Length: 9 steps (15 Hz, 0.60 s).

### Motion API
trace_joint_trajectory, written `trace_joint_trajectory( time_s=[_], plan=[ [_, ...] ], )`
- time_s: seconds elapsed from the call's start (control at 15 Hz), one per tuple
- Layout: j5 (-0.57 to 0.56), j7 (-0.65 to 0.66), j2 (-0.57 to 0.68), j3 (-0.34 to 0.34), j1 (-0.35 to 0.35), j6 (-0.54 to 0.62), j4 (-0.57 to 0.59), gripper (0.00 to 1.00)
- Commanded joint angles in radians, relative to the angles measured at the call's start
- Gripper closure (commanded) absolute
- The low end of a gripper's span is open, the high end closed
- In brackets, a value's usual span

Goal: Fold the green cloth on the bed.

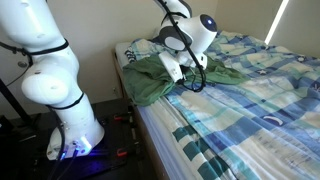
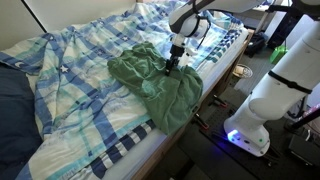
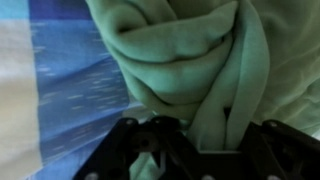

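- Wrist view: the gripper comes in from the bottom edge, its dark fingers standing either side of a thick rolled fold of the green cloth, which fills the middle and right of the frame. Fabric lies between the fingers, but whether they are clamped on it cannot be told.
- Blue and white squares of the bed cover show along the left side of that frame.
- In an exterior view, the green cloth lies rumpled at centre frame, near the bed edge, with its lower left part drooping over the side. The gripper points down onto its upper right part.
- In an exterior view, the green cloth sits at centre frame on the plaid bed, one end hanging over the near edge. The gripper touches its upper right part.
- The white robot arm stands at right beside the bed; a dark navy pillow lies at the left edge.
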Motion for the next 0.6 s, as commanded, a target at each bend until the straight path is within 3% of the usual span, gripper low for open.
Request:
trace_joint_trajectory(
  time_s=[0.0, 0.07, 0.53],
  plan=[
    [0.063, -0.014, -0.056, 0.018, -0.004, -0.002, -0.006, 0.92],
    [0.096, -0.018, -0.062, 0.016, -0.003, -0.007, -0.002, 0.96],
    [0.314, -0.021, -0.017, 0.033, 0.011, -0.007, 0.036, 0.93]
  ],
)
